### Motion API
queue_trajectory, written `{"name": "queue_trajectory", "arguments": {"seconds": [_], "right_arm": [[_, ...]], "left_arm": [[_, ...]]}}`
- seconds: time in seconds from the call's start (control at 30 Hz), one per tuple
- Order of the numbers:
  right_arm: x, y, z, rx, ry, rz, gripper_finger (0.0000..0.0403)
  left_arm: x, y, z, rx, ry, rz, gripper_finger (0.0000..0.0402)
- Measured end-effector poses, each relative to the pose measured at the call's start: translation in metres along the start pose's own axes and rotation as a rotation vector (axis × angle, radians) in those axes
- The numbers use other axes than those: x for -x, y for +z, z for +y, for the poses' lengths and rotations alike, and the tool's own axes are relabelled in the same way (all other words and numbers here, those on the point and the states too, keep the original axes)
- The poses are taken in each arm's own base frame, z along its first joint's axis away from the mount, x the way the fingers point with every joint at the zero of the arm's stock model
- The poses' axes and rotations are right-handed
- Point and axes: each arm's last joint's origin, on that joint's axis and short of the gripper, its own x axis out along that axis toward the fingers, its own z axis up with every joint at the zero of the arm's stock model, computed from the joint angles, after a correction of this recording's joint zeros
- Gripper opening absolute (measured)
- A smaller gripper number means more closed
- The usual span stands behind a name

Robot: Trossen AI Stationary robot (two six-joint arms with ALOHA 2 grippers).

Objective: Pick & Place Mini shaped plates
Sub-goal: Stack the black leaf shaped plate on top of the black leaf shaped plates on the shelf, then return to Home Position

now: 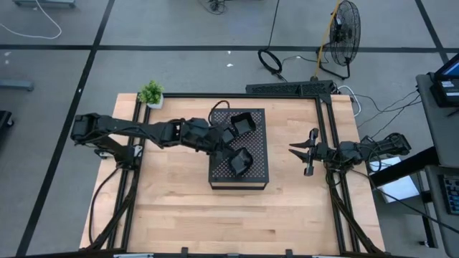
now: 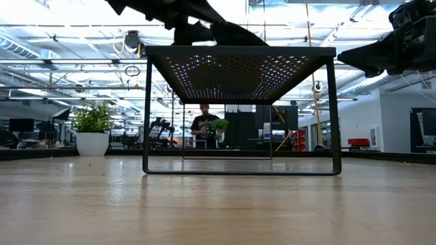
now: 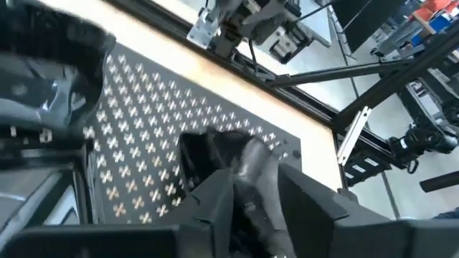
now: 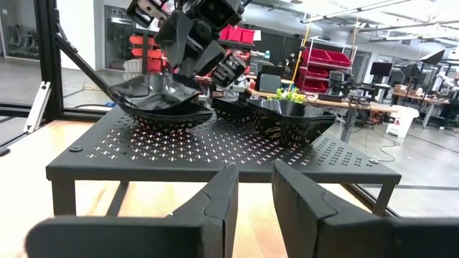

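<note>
Three stacks of mini shaped plates are seen on the perforated black stand point(image 1: 251, 154) at the middle of the wooden bench point(image 1: 179, 215): a square-edged stack point(image 1: 242, 122) toward the stand's 12 o'clock end, a smaller one beside it and a wavy-rimmed stack point(image 1: 239, 161) toward 6 o'clock. In the right wrist view these appear as a wavy-rimmed pile point(image 4: 166, 100) under the left arm and two more piles point(image 4: 290, 118) beside it. The left tool point(image 1: 228, 149) is positioned over the wavy-rimmed stack, its fingers point(image 3: 215, 201) set either side of the top plate's rim point(image 3: 247, 161); whether the plate is gripped or released cannot be told. The right tool point(image 1: 301, 148) is held at 3 o'clock of the stand, well apart from it, fingers point(image 4: 219, 197) partly open with nothing between them. A potted plant point(image 1: 151, 93) stands at the bench's 10 o'clock corner.
</note>
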Motion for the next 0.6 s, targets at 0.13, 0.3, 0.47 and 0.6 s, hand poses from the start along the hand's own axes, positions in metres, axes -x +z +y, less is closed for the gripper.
{"name": "queue_trajectory", "arguments": {"seconds": [0.13, 0.3, 0.47, 0.6], "right_arm": [[0.000, 0.000, 0.000, 0.000, 0.000, 0.000, 0.0073], [0.000, 0.000, 0.000, 0.000, 0.000, 0.000, 0.0073], [0.000, 0.000, 0.000, 0.000, 0.000, 0.000, 0.0073], [0.000, 0.000, 0.000, 0.000, 0.000, 0.000, 0.0073]], "left_arm": [[0.006, 0.017, -0.005, -0.031, 0.012, -0.013, 0.0143], [0.022, 0.043, -0.012, -0.004, 0.028, 0.011, 0.0167], [0.060, 0.061, -0.023, -0.034, 0.027, 0.069, 0.0175], [0.114, 0.061, -0.031, -0.228, 0.073, 0.158, 0.0171]]}}
